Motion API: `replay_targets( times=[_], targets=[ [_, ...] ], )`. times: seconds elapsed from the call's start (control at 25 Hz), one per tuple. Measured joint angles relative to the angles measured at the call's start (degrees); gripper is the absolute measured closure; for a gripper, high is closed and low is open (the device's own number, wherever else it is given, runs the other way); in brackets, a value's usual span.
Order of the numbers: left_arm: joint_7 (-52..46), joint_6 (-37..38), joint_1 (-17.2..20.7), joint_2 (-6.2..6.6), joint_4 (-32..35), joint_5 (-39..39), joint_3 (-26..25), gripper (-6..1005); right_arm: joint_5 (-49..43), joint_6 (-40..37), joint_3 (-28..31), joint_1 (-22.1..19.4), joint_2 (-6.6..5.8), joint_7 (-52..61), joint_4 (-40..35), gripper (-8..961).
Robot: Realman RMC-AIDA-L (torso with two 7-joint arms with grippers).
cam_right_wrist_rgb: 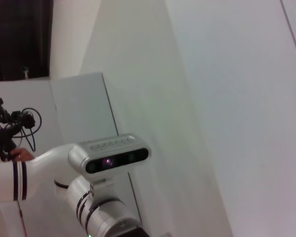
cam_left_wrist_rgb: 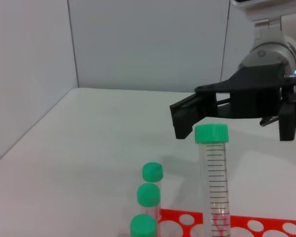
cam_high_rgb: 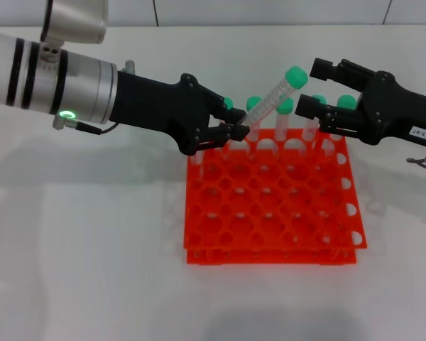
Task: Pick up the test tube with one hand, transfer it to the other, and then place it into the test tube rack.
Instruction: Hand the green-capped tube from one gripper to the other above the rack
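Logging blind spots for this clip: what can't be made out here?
- Head view: the left gripper holds the clear green-capped test tube; its lower end is hidden behind the fingers.
- Left wrist view: the orange-red plastic test tube rack is cut off by the edge.
- Right wrist view: tube and rack not shown.
- Right gripper open, near the cap; contact unclear.

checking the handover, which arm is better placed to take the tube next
The right. Its tool is open with the green cap of the test tube just outside its jaws. The left tool holds the tube's lower end, tilted above the test tube rack.
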Motion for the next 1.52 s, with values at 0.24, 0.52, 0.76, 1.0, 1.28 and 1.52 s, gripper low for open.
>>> replay_targets(
  times=[0.24,0.52,0.76,1.0,1.28,1.52],
  targets=[
    [0.86,-0.34,0.26,-0.44,0.00,-0.03,-0.14,816,1.35,0.29,0.08,0.14,0.37,-2.67,2.69,84],
    [1.09,-0.94,0.31,-0.98,-0.14,-0.05,-0.25,816,3.46,0.19,-0.09,1.16,0.48,-7.22,7.39,86],
    [1.11,-1.01,0.36,-1.20,-0.14,-0.06,-0.16,816,3.77,0.63,0.11,1.46,0.47,-9.46,9.02,97],
    [0.99,-1.01,0.39,-1.26,-0.14,-0.05,-0.11,816,3.78,1.46,-0.01,1.45,0.47,-9.71,9.16,108],
    [0.98,-1.00,0.41,-1.23,-0.11,0.00,-0.18,817,3.85,2.06,0.21,1.85,0.47,-10.00,9.82,116],
    [0.95,-1.38,0.66,-1.20,-0.12,0.23,-0.09,817,5.03,3.03,0.25,2.08,0.47,-10.32,10.27,137]
  ],
)
